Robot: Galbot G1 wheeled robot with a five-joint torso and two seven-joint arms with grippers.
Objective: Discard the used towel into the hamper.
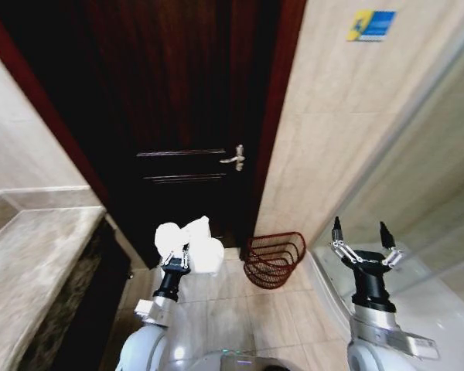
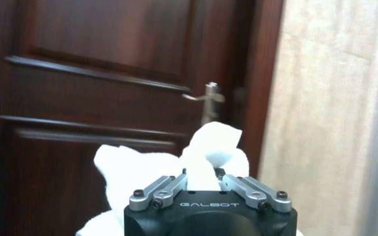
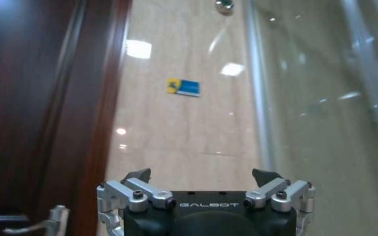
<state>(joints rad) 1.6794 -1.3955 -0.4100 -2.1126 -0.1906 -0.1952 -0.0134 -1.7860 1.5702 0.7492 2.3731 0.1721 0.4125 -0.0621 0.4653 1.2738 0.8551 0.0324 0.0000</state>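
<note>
Left claw [image 1: 187, 249] pinching the white towel [image 1: 193, 239], held up above the floor [image 1: 216, 301]. Right claw [image 1: 362, 241] spread, holding nothing. Hamper [image 1: 274, 259] on the floor by the wall corner, near the door [image 1: 178, 116]. Grasp done; drop into hamper not yet made.

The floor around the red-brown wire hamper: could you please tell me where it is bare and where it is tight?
Bare pale tiles lie between the robot and the red-brown open-ribbed hamper. It is tight where the hamper sits against the beige tiled wall beside the dark wooden door. The left gripper holds the white towel left of the hamper.
</note>
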